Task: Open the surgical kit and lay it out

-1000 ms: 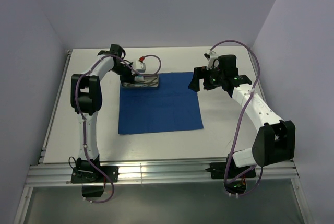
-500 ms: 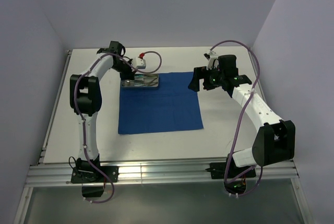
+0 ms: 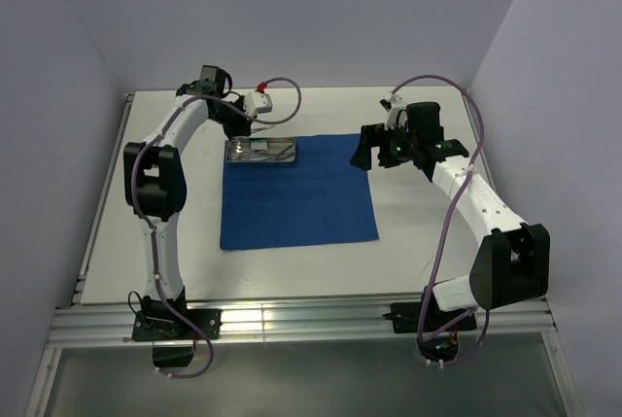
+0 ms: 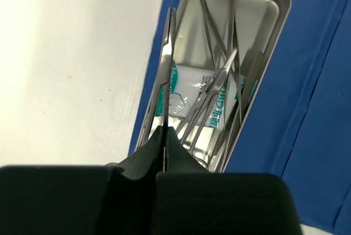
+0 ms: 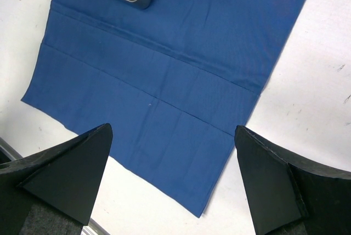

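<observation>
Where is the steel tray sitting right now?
In the top view the steel tray rests on the far-left corner of the blue cloth, on the table's left side, holding the instruments and the white-green packet.

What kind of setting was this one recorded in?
Probably a lab test cell, not a clinic: a white table boxed in by plain walls, two arms bolted to an aluminium rail, only a blue cloth and steel tray.

The tray (image 4: 249, 5) was smooth, shiny metal. The tweezers (image 4: 169, 49) and the other tools (image 4: 233, 43) were thin, bright metal too. The packet (image 4: 186, 90) looked glossy, like plastic. The cloth (image 5: 164, 81) was soft, matt and creased. The table (image 4: 71, 54) was smooth, matt white.
</observation>
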